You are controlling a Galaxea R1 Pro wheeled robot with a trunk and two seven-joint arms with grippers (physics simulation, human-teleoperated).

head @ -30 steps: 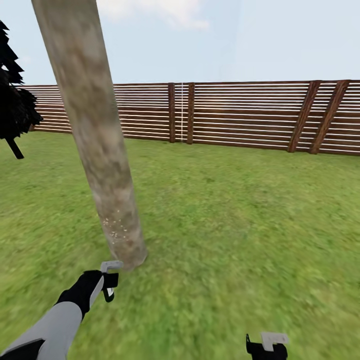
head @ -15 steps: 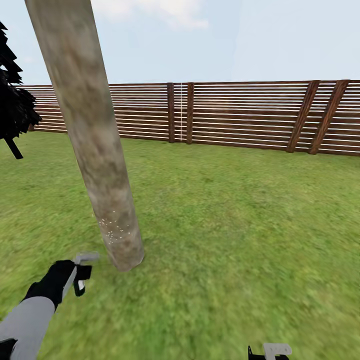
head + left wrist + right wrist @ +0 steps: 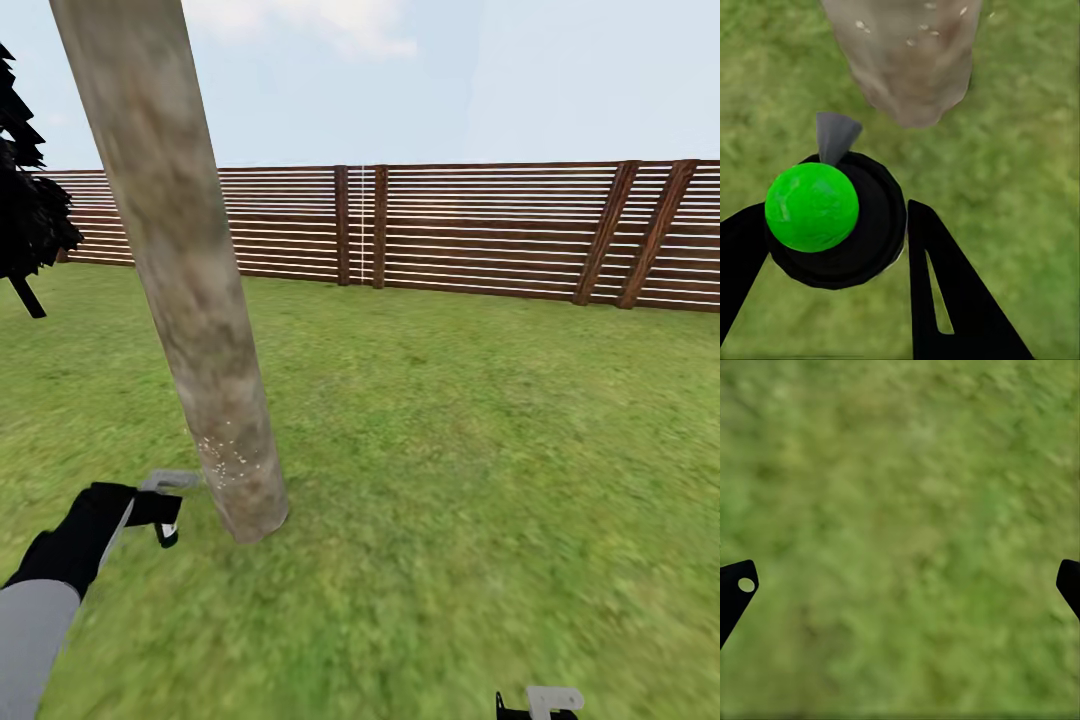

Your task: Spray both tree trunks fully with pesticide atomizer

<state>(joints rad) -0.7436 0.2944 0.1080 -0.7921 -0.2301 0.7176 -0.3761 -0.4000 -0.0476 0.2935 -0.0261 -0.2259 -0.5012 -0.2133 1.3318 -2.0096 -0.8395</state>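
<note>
The tree trunk (image 3: pixel 190 290) is a thick, smooth column, mottled grey-tan, branchless, leaning so its top tilts toward the left of the head view. Its foot stands in the lawn (image 3: pixel 480 480). Small whitish specks dot the bark low on the trunk, just above the ground.

The left gripper (image 3: pixel 165 505) is beside the trunk's base, on its left, close but apart from it. In the left wrist view its black fingers (image 3: pixel 945 292) are closed on the atomizer (image 3: pixel 832 217), a round black body with a bright green cap. A grey pointed spout projects from it toward the foot of the trunk (image 3: pixel 907 67), while the atomizer's long axis points toward the wrist camera.

The right gripper (image 3: pixel 540 703) sits low at the bottom edge of the head view. Its wrist view shows the fingertips (image 3: pixel 735 589) wide apart over bare grass, holding nothing.

A brown slatted fence (image 3: pixel 480 230) closes the far side of the lawn.
</note>
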